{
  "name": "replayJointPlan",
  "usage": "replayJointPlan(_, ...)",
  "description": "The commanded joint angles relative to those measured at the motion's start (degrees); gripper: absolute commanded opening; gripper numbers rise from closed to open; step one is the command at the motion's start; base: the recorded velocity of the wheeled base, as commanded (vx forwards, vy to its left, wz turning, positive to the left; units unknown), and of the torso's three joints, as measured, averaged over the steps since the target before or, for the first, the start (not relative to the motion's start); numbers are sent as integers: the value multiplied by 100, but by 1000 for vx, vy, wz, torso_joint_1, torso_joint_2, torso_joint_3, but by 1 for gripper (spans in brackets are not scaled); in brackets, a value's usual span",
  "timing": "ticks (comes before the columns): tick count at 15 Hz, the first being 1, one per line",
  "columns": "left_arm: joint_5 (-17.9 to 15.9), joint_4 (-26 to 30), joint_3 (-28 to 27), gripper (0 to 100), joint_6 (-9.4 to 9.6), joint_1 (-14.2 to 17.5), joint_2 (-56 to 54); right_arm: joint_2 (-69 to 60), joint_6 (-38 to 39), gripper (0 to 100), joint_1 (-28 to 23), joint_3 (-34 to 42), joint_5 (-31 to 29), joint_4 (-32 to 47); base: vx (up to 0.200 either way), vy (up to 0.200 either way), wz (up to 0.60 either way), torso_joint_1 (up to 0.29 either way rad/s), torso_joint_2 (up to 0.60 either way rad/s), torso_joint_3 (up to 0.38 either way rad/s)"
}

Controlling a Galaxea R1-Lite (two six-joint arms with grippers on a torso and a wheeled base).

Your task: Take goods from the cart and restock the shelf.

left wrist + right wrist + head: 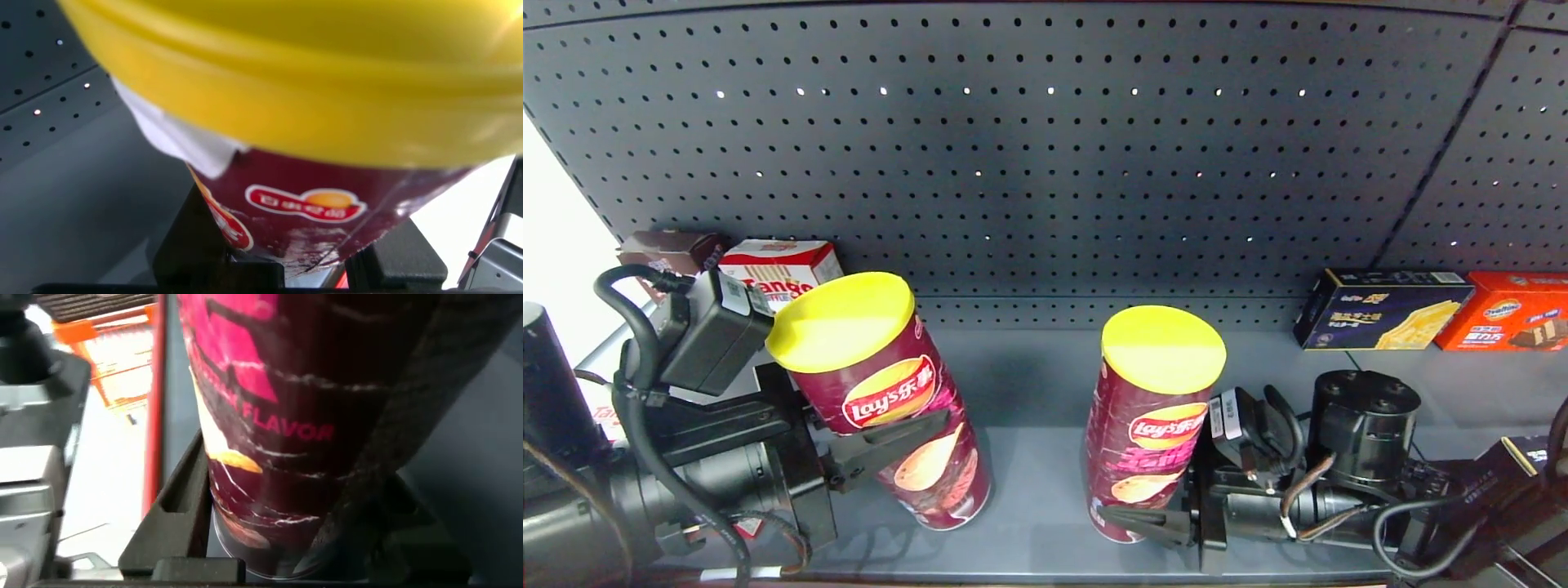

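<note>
Shelf (pixel 1029 514) | left gripper (pixel 915 449) holds tilted can (pixel 874 367) | right gripper (pixel 1123 502) holds upright can (pixel 1156 408) | orange cart (pixel 102 331)

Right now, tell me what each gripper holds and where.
Left gripper clamps the tilted left can around its middle; right gripper clamps the right can low, near its base.

Left can (pixel 882 400): maroon tube, yellow lid on, tilted with the lid toward the left end of the shelf (pixel 1029 384), base near the front edge. Right can (pixel 1147 425): same kind, lid on, nearly upright at the front edge, well apart from the first.
</note>
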Motion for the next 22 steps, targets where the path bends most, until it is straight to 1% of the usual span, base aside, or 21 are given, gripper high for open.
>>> replayJointPlan(1, -1, -3, 10, 0, 0, -2, -3, -84, 1, 0, 67, 107, 8, 11, 0, 0, 0, 0, 0, 0)
replayJointPlan(2, -1, -3, 10, 0, 0, -2, -3, -128, -8, 0, 76, 186, -1, 11, 0, 0, 0, 0, 0, 0)
replayJointPlan(10, -1, -3, 19, 0, 0, -11, -3, -31, -8, 0, -3, 116, -19, 20, 0, 0, 0, 0, 0, 0)
replayJointPlan(13, -1, -12, 212, 0, 0, -11, -3, 92, -8, 0, 6, 2, -36, 11, 0, 0, 0, 0, 0, 0)
replayJointPlan(14, -1, -12, 239, 0, 0, -11, -12, 100, -8, 100, 6, 2, -36, 3, 0, 0, 0, 0, 0, 0)
replayJointPlan(17, -1, -12, 239, 0, 0, -11, -65, 21, -8, 100, 23, 19, -45, 11, 0, 0, 0, 0, 0, 0)
replayJointPlan(21, -1, -12, 239, 0, 0, -11, -65, -524, 1, 100, -12, 239, -36, 38, 0, 0, 0, 0, 0, 0)
replayJointPlan(22, -1, -12, 239, 0, 0, -11, -65, -734, -8, 100, -161, 371, -45, 38, 0, 0, 0, 0, 0, 0)
